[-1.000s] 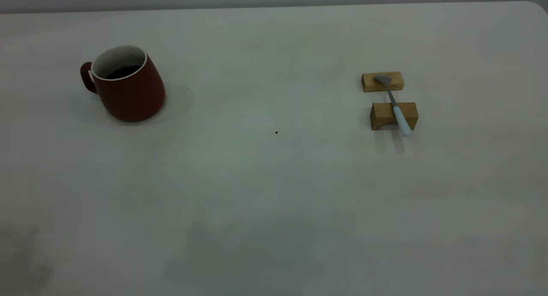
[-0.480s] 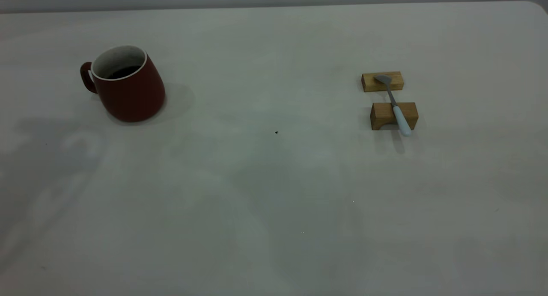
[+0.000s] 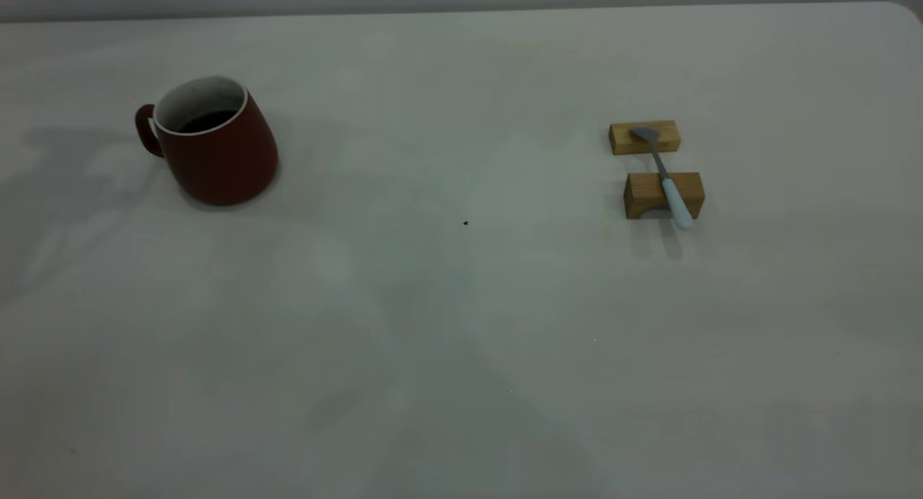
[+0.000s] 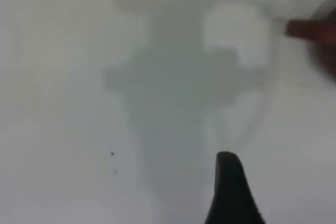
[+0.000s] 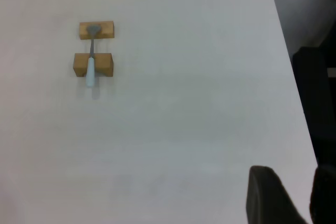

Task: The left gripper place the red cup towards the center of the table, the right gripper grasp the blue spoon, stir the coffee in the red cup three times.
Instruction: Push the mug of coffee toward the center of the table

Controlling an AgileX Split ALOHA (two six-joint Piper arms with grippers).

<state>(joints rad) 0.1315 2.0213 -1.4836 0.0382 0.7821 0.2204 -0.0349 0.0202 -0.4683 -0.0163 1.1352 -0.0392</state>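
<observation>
One arm shadow has crept beside the red cup (image 3: 213, 142).

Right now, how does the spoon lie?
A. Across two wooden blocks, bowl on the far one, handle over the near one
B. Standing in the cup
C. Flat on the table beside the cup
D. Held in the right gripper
A: the spoon bridges the two blocks, its grey bowl on the far block and its pale blue handle sticking out over the near block, well away from the cup.
</observation>
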